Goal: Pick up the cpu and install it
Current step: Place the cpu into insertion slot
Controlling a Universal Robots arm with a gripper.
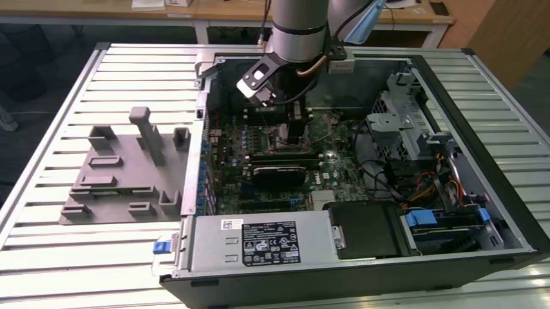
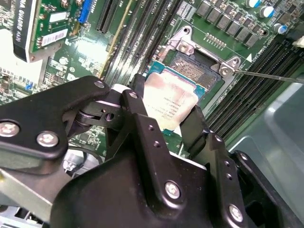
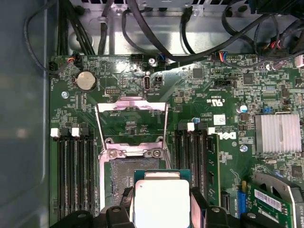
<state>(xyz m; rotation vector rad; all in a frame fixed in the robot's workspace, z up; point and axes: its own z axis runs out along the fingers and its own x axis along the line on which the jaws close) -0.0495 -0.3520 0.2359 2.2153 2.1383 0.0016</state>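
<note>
The cpu [image 2: 169,101], a flat square chip with a pale silver top on a green edge, sits between my gripper's [image 2: 166,118] two black fingers, which are shut on its opposite sides. It hangs just above the motherboard, partly over the open socket [image 2: 195,71]. In the first wrist view the cpu [image 3: 161,203] overlaps the near edge of the dark socket [image 3: 124,176], whose metal load plate [image 3: 131,116] is flipped open beyond it. In the exterior view my gripper [image 1: 297,132] reaches down into the open computer case over the motherboard [image 1: 331,161].
Memory slots [image 3: 73,175] flank the socket on both sides. A silver finned heatsink [image 3: 278,133] and black cables [image 3: 156,33] lie further off. A grey holder fixture [image 1: 120,174] stands at the exterior view's left, and the power supply [image 1: 257,241] fills the case's near side.
</note>
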